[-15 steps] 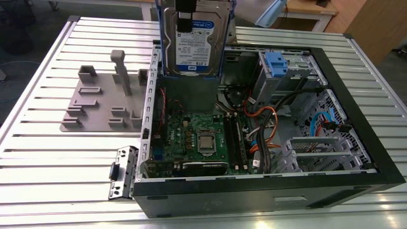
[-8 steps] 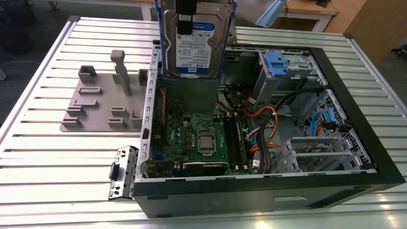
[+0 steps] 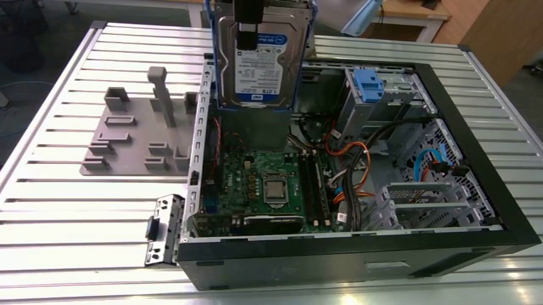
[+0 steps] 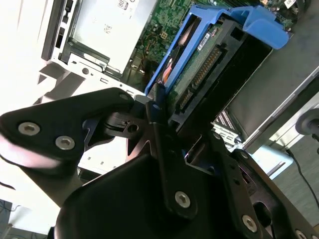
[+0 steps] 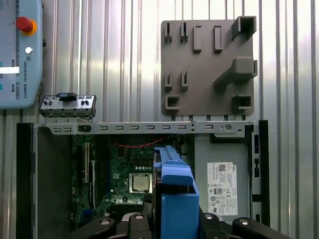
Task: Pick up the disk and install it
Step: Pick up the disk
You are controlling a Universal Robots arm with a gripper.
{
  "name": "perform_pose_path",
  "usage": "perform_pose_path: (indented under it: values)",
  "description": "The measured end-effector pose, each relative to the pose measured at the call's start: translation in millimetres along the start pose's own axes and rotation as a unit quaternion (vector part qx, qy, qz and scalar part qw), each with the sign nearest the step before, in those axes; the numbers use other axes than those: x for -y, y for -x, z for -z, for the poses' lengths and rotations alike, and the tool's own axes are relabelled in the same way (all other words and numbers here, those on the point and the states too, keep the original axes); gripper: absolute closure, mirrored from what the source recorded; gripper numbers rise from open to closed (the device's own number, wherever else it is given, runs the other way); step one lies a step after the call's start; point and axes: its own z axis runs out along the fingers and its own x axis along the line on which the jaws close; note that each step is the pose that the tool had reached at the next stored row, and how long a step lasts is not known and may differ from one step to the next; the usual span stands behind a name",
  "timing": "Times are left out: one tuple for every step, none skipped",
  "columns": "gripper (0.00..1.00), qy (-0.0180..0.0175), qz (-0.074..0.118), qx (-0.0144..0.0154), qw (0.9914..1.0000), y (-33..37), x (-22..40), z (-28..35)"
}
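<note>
- Gripper clamped on the disk. In the exterior view one black finger lies down the labelled face, and the disk hangs clear of every surface.
- Disk upright with its label toward the exterior camera and blue rails along both long edges. We place it above the far side of the open computer case.
- In the second wrist view a black finger presses against the disk's edge, beside its connector end.
- Case lies on its side on the slatted metal table, with the green motherboard exposed.
- Grey drive cage with a blue tab sits in the case's far part, toward the exterior view's right.
- Grey box with a white sticker sits inside the case beside the motherboard.
- Grey fixture plate lies on the table just beside the case, on the exterior view's left.
- Small port panel stands at the case's near corner.
- Teach pendant lies on the table, well apart from the plate.
</note>
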Motion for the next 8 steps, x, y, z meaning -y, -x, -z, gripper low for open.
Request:
perform_pose_path:
  values:
    - [0.64,0.0,0.0,-0.0001,1.0,-0.9,0.1,0.0]
    - [0.64,0.0,0.0,-0.0002,1.0,-1.8,0.2,-0.1]
    - [0.64,0.0,0.0,-0.0002,1.0,-2.6,0.2,-0.1]
    - [0.64,0.0,0.0,-0.0003,1.0,-3.5,0.3,-0.2]
    - [0.64,0.0,0.0,-0.0004,1.0,-4.3,0.4,-0.2]
    - [0.64,0.0,0.0,-0.0004,1.0,-5.2,0.4,-0.2]
    - [0.64,0.0,0.0,-0.0005,1.0,-6.0,0.5,-0.3]
    - [0.64,0.0,0.0,-0.0005,1.0,-6.9,0.6,-0.3]
